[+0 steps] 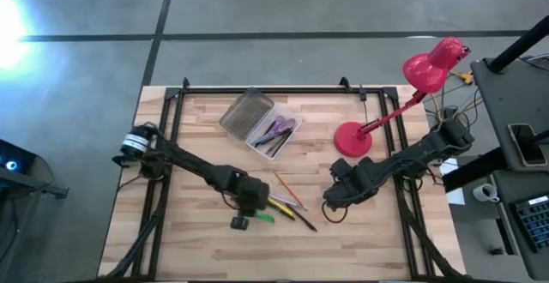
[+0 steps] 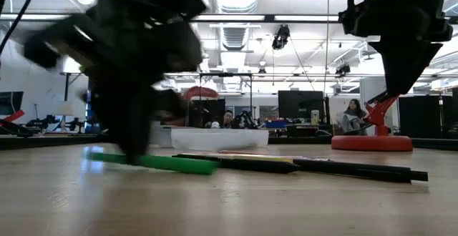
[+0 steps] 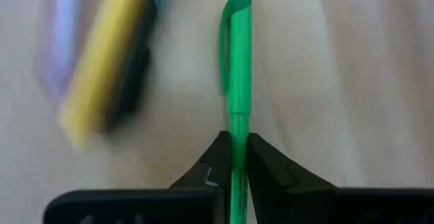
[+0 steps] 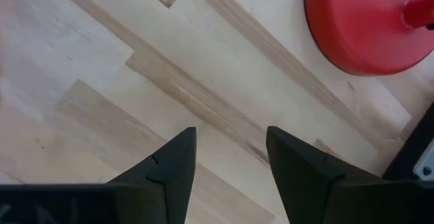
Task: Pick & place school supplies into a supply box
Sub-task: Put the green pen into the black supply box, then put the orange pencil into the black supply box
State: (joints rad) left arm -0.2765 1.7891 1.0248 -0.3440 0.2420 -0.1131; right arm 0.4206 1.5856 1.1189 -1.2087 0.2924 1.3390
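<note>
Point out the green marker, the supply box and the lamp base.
green marker (image 3: 239, 61), left wrist view, on its cap.
supply box (image 1: 281, 135), high view, on the clear tray's rim.
lamp base (image 1: 352, 138), high view, on the red disc.

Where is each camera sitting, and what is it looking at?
High view: above the table, looking straight down; shows both arms, the supply box and the red desk lamp.
Low view: at tabletop height, looking level across; the left gripper is shut on the green marker.
Left wrist view: on the left arm, looking past its fingers, shut on the green marker.
Right wrist view: on the right arm, looking down at bare wood; right gripper open beside the lamp's base.
Shared: the green marker shows in three views.
</note>
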